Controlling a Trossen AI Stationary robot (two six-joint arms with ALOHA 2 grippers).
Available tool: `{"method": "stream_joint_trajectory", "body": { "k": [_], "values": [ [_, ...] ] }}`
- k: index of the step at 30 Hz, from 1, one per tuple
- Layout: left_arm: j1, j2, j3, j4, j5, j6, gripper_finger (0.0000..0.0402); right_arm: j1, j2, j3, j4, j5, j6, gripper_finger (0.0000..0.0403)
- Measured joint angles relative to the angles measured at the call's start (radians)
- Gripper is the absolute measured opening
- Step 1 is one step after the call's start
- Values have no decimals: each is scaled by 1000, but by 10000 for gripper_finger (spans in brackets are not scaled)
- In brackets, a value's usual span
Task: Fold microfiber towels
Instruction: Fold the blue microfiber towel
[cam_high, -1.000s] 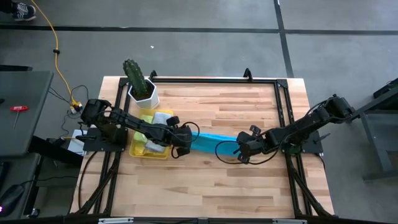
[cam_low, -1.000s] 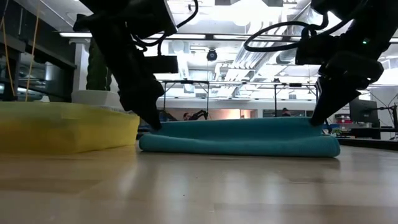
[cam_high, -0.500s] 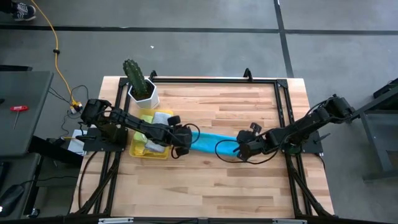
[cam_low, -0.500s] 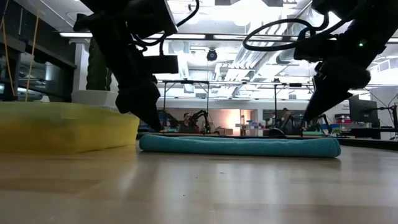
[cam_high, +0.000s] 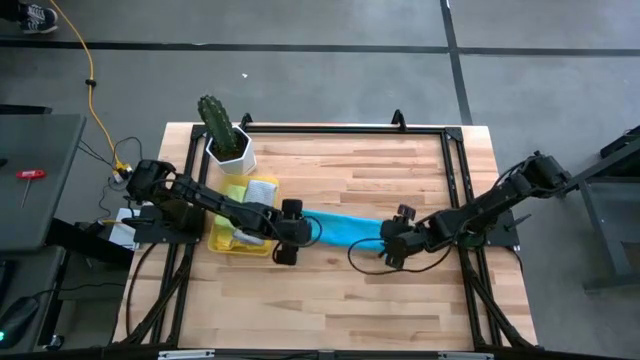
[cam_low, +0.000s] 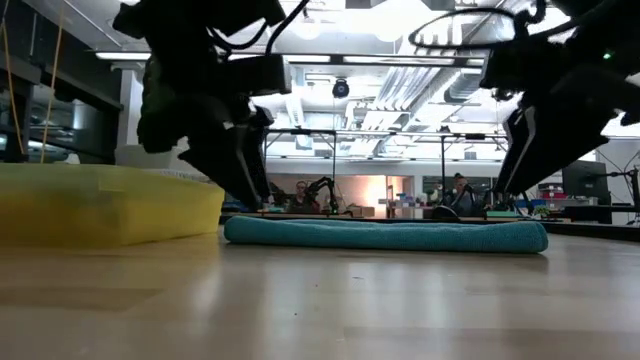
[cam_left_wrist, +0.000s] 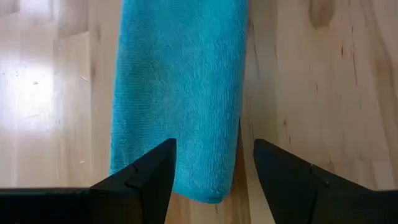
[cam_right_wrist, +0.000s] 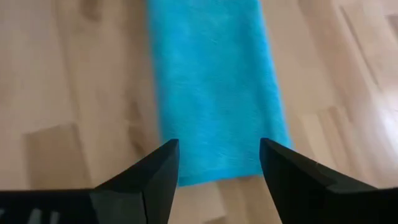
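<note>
One light blue microfiber towel lies on the wooden table, folded into a long narrow strip that rests flat on its underside. My left gripper stands open just above the strip's left end, one finger over it and the other past its edge, both clear of it. My right gripper stands open over the right end. Yellow microfiber towels lie in the yellow tray behind my left arm.
A cactus in a white pot stands at the far left, just beyond the tray. The tray's wall rises close to the towel's left end. Bare wood stretches toward the near edge and the far right.
Both grippers have opened and let go of the blue towel's ends. The layer they held up has dropped, and the strip now lies thinner and flat on the table. My left gripper has rolled about its own axis and moved a little toward the near edge; my right gripper has stayed in place.
</note>
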Motion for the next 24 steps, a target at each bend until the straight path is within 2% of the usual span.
{"method": "stream_joint_trajectory", "body": {
  "k": [5,15,21,24],
  "values": [
    [-17,1,-28,65,-6,16,203,37,0,0,58,0,-7,215],
    [2,1,-100,107,47,-46,202,45,0,0,75,1,1,215],
    [2,1,-135,165,134,-66,202,38,1,0,75,1,27,215],
    [-1,1,-139,174,144,-68,202,38,1,0,75,1,27,215]
  ]
}}
